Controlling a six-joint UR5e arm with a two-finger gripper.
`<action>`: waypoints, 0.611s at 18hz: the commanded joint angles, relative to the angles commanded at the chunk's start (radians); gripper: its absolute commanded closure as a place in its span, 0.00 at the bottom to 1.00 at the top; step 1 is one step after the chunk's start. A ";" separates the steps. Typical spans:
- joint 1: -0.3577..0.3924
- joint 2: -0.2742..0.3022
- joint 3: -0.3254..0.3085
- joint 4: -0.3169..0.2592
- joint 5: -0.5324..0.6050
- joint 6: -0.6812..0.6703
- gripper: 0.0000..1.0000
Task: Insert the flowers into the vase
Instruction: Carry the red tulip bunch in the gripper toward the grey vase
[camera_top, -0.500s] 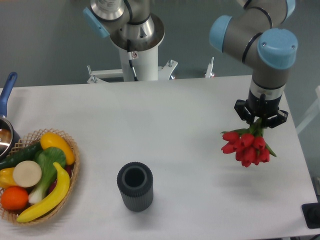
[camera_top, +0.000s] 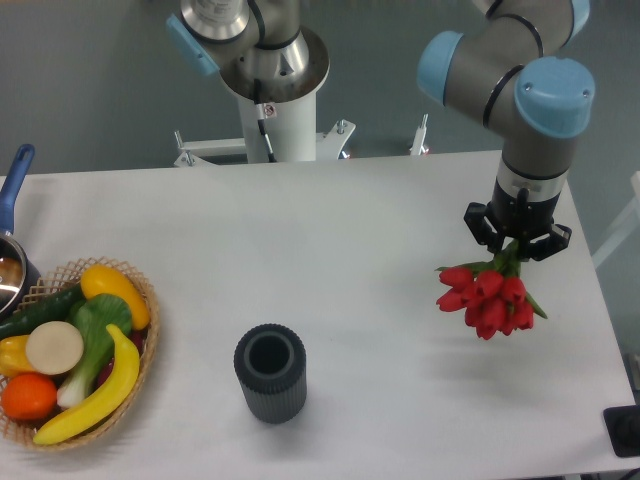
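Hanging below end effector (camera_top: 517, 243) (gripped): flowers (camera_top: 488, 298)

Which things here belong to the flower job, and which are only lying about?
Belong to the job:
- gripper, shut on the flowers
- flowers, red tulips hanging buds down
- vase, dark grey, ribbed, mouth up

Lying about:
- wicker basket of fruit and vegetables
- pot with blue handle at the left edge
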 joint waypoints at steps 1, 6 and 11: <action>0.000 -0.002 0.002 0.005 -0.054 -0.003 1.00; -0.002 -0.018 0.001 0.023 -0.347 -0.060 1.00; -0.049 -0.037 0.046 0.089 -0.444 -0.172 1.00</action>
